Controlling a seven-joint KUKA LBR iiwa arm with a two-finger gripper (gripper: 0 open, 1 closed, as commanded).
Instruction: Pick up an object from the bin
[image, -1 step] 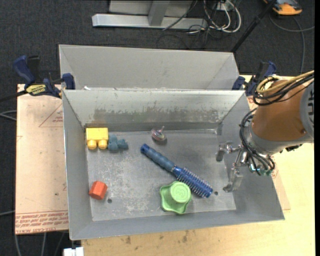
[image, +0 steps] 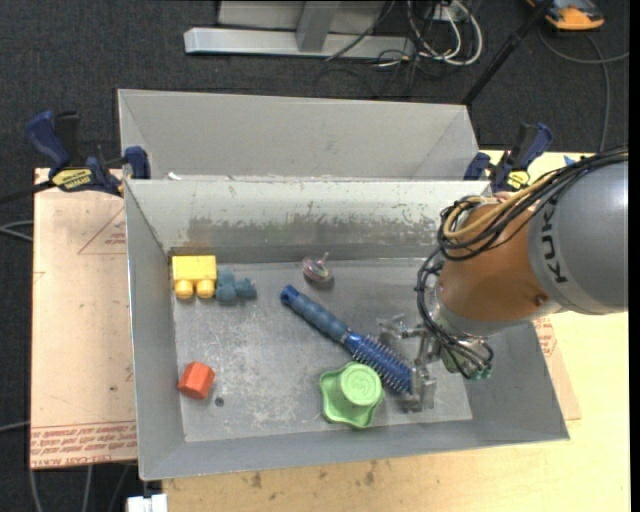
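Six loose items lay in the grey metal bin (image: 155, 330). The blue plastic brush (image: 330, 325), slim and bristled at one end, lay right of centre on a diagonal axis. Its smooth handle pointed back-left and its bristled head front-right, beside a green scalloped cap (image: 350, 395). The gripper (image: 418, 385) sat at the bristled head. Whether the claw was spread or pressed together could not be told.

Robotics lab — grey metal bin (image: 300, 222), floor cables (image: 447, 32), KUKA arm (image: 588, 235)
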